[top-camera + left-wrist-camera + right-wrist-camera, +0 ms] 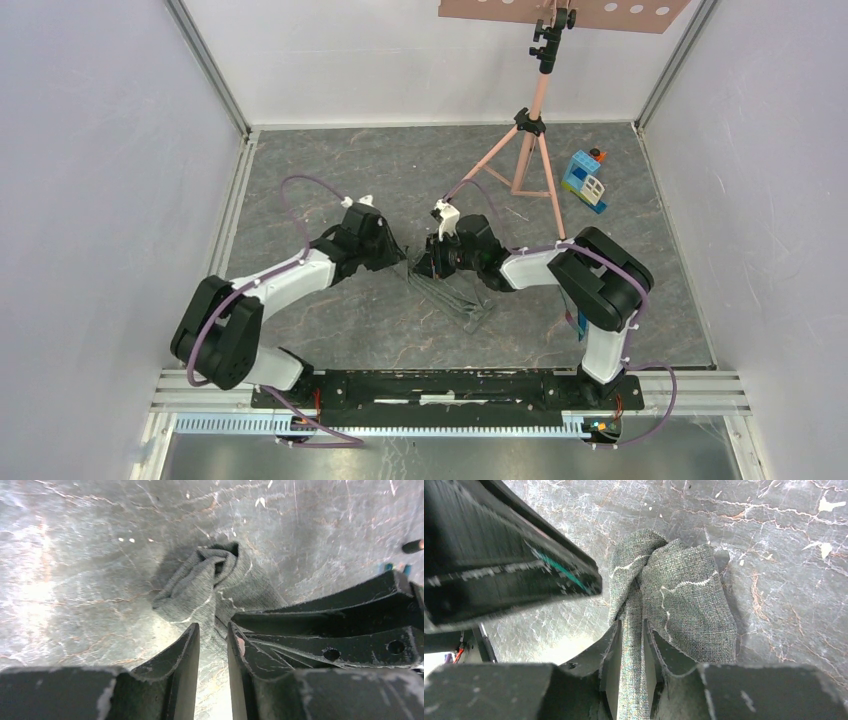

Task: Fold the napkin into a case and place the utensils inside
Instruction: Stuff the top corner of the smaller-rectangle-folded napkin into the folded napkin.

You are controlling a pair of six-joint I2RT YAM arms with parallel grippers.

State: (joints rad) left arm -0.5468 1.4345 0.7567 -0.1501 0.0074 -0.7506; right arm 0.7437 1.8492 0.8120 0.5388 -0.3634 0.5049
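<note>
So the right end effector [630, 630] is slightly open over the napkin [684, 595]. A strip of cloth runs straight between its fingers, and the rest bunches into a twisted lump just past the tips. The left end effector [214, 630] sits right beside it with its fingers only slightly apart, and you can see bare tabletop [75, 580] through the gap. The whole thing is mid-tabletop, between the two arms.
</note>
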